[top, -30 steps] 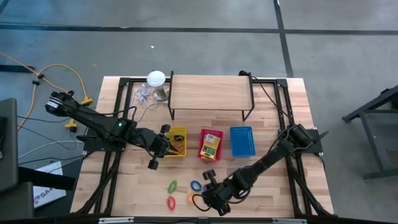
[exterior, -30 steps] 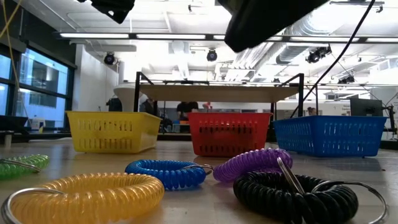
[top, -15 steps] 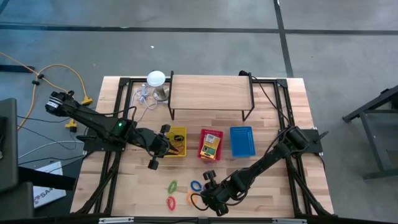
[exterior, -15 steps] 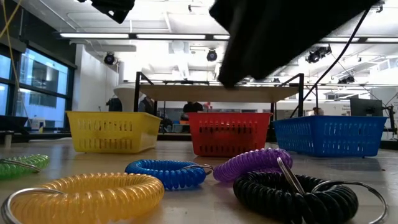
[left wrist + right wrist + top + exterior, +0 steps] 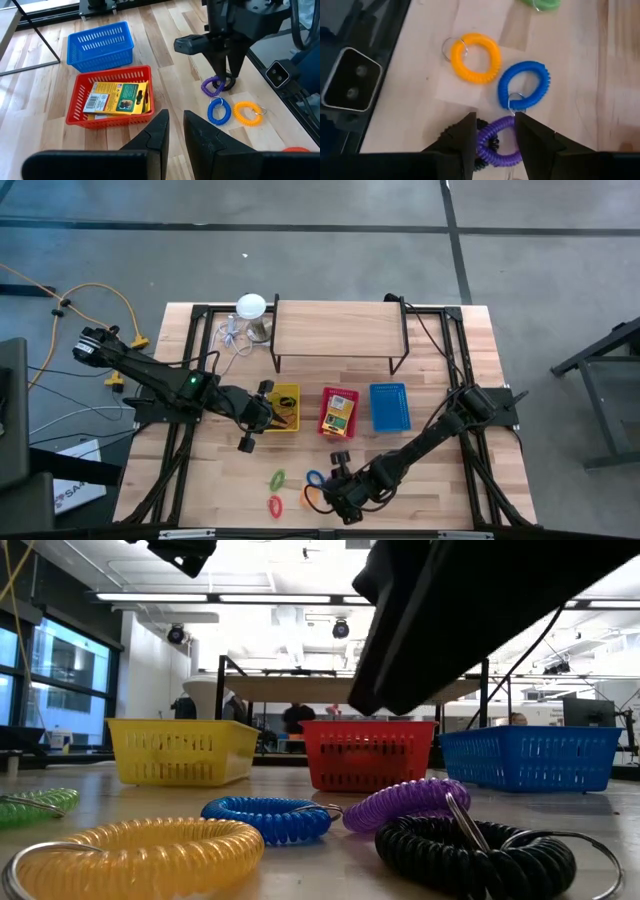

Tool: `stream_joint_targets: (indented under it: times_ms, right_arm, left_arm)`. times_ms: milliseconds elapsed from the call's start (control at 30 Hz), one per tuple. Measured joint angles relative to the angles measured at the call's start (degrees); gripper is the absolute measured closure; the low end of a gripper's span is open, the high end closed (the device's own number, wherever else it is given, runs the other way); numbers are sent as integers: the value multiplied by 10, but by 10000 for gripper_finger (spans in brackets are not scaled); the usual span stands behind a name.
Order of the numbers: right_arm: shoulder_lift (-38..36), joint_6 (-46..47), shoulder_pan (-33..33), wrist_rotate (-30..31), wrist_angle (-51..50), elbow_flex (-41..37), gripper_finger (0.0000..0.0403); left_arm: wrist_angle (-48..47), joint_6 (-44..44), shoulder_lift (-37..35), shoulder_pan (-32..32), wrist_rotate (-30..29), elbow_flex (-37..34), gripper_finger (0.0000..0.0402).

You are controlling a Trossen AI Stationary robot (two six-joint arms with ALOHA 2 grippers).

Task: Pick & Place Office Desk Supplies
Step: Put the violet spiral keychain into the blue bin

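The right gripper [image 5: 492, 131] is seen spread apart directly over the purple coiled plastic wrist ring [image 5: 496, 141], a finger to either side, grasping nothing. The left gripper [image 5: 172, 131] is held nearly closed and empty above the pale wooden plank table [image 5: 440, 470], near the yellow plastic basket [image 5: 283, 409].

Behind the baskets a wooden shelf on black legs [image 5: 338, 330] is set. An open room with ceiling lights is seen beyond.

Six coiled rings are counted: purple, black [image 5: 470, 850], blue [image 5: 525, 85], orange [image 5: 476, 58], green [image 5: 277, 478], red [image 5: 274, 505]. Three baskets are counted: yellow, red [image 5: 112, 97], blue [image 5: 100, 45].
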Motion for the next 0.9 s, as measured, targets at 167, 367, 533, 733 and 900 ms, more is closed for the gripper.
stream_joint_targets:
  times_ms: [167, 367, 533, 733, 900]
  right_arm:
    - [0, 21, 0, 0, -14, 0, 282]
    - [3, 30, 1, 2, -18, 0, 282]
    - [25, 34, 4, -1, -20, -2, 282]
    - [28, 47, 2, -1, -22, 0, 282]
    - [28, 54, 3, 1, -24, 0, 283]
  left_arm:
    - [0, 0, 0, 0, 0, 0, 347]
    - [0, 0, 0, 0, 0, 0, 347]
    - [2, 0, 0, 0, 0, 0, 347]
    - [13, 0, 0, 0, 0, 0, 347]
    - [23, 0, 0, 0, 0, 0, 347]
